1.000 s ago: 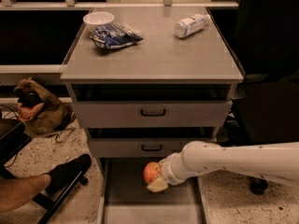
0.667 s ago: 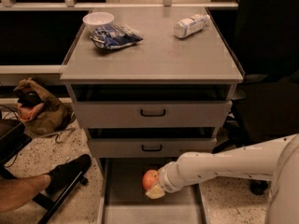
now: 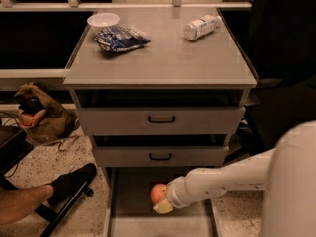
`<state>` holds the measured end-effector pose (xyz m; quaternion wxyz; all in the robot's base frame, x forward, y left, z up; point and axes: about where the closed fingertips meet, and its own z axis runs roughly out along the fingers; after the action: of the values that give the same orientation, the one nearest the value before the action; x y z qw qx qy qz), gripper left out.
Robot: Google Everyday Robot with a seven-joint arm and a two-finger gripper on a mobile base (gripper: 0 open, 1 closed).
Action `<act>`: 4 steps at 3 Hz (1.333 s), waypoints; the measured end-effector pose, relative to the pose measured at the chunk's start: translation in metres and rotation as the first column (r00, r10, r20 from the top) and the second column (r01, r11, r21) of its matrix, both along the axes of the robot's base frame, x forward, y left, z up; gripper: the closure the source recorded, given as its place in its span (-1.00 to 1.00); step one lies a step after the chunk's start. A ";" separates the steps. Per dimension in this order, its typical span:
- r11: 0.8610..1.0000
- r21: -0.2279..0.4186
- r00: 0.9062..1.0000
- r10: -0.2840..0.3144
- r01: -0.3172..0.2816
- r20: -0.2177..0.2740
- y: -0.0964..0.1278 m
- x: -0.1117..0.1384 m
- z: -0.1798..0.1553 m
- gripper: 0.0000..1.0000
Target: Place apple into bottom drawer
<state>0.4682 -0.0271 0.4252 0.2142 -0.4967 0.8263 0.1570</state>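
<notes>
— Where's the apple (image 3: 158, 192)?
— Over the open bottom drawer (image 3: 129, 201), towards the middle of its grey tray. I can't tell if it touches the floor of the tray.
— And the gripper (image 3: 160, 202)?
— Right there, inside the drawer's opening, at the end of the white arm (image 3: 222, 179) that reaches in from the right. Its jaws are closed around the apple; one pale finger (image 3: 163, 209) shows just beneath the fruit.
— What about the other drawers?
— The middle drawer (image 3: 197, 156) sits just above the apple, pushed in, and the top drawer (image 3: 207, 120) is above that. Each has a black handle on a grey front.
— Anything on top of the cabinet (image 3: 163, 63)?
— A white bowl (image 3: 103, 19) at the back left, a blue snack bag (image 3: 121, 37) touching it on the near side, and a bottle (image 3: 201, 27) lying on its side at the back right, well apart from those two.
— And around the cabinet?
— A brown cloth bag (image 3: 42, 115) slumps on the speckled floor (image 3: 44, 164) to the left. Nearer the camera, a black shoe (image 3: 71, 181) rests beside the drawer's left wall.
</notes>
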 end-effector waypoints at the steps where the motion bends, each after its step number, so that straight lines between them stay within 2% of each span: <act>1: 0.994 -0.039 0.991 -0.106 0.103 -0.082 -0.014 -0.029 -0.070 1.00; 2: 0.973 -0.092 0.968 -0.224 0.214 -0.116 -0.028 -0.047 -0.128 1.00; 3: 0.954 -0.027 0.953 -0.300 0.299 -0.049 -0.028 -0.014 -0.146 1.00; 4: 0.954 -0.027 0.953 -0.300 0.299 -0.049 -0.028 -0.014 -0.146 1.00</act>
<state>0.4545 -0.0554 0.2790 0.2092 -0.3637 0.8987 0.1278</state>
